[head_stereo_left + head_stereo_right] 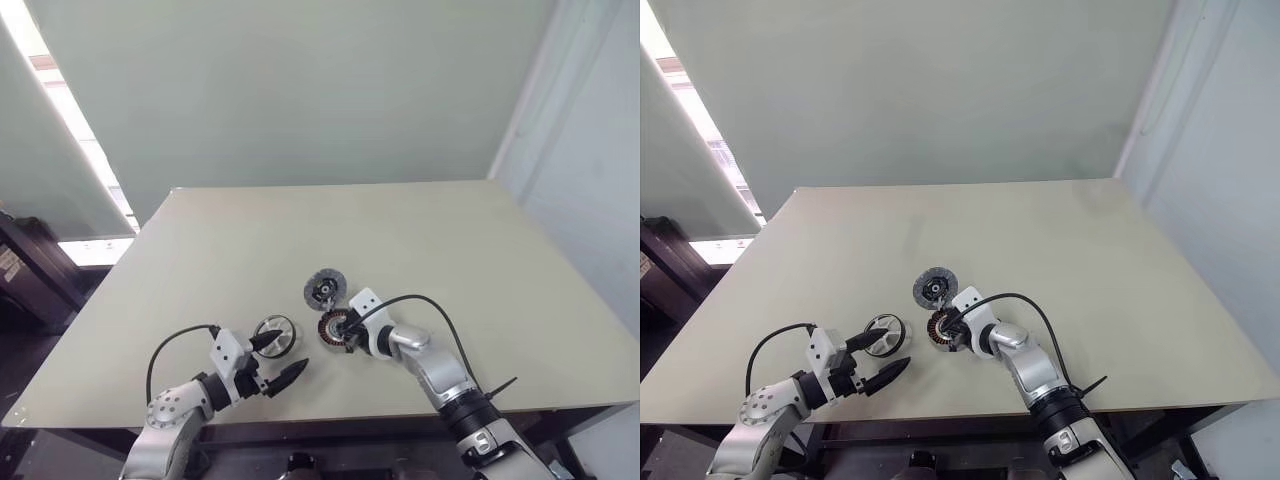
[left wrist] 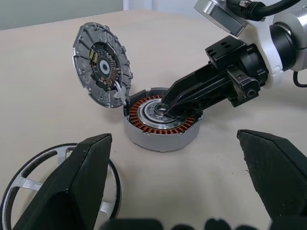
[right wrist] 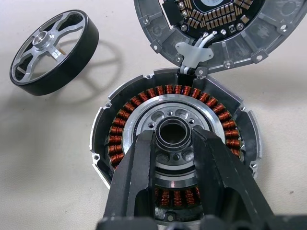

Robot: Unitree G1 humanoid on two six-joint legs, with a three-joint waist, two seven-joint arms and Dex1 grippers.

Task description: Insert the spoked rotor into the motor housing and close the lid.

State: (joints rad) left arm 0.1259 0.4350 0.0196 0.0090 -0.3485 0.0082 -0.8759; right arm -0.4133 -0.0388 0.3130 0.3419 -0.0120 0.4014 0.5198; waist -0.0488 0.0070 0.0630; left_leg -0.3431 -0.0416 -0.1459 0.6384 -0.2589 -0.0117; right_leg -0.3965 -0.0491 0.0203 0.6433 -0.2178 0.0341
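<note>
Three motor parts lie near the front edge of a beige table (image 1: 420, 230). The motor housing (image 3: 175, 143), a shallow grey cup with a ring of copper windings around a silver centre, sits flat on the tabletop. Its lid (image 2: 102, 64), a ribbed grey disc carrying a small circuit board on its inner face, stands tilted open at the housing's far rim, joined to it by a short bundle of white wires. The spoked rotor (image 3: 53, 52), a black-rimmed ring with silver spokes and hub, stands on its rim on the table to the left of the housing, apart from it. The right gripper (image 3: 173, 143) reaches down into the housing from the right; its two black fingers (image 3: 136, 165) are narrowed around a small dark ring at the housing's centre, one finger on each side and touching it. The left gripper (image 1: 275, 358) hovers low over the table just in front of the rotor, its fingers spread wide and holding nothing, with one fingertip close to the rotor's near rim.
</note>
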